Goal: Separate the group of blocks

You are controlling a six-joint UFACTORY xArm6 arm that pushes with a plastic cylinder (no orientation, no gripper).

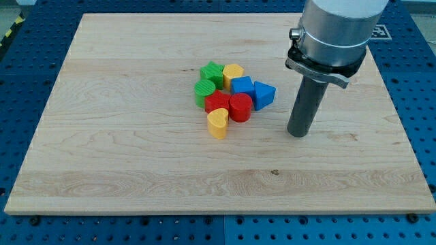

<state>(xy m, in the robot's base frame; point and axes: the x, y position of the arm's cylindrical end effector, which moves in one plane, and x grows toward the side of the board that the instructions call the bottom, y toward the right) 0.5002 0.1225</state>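
Note:
A tight cluster of blocks sits near the middle of the wooden board (122, 156). It holds a green star (212, 71), a yellow block (233, 72), a green cylinder (204, 90), a blue cube (242, 86), a blue wedge (264, 94), a red block (217, 103), a red cylinder (240, 107) and a yellow heart (218, 123) at the cluster's bottom. My tip (298, 133) rests on the board to the right of the cluster, a short gap from the blue wedge and touching no block.
The arm's grey housing (334, 34) hangs over the board's top right. A blue perforated table (422, 102) surrounds the board on all sides.

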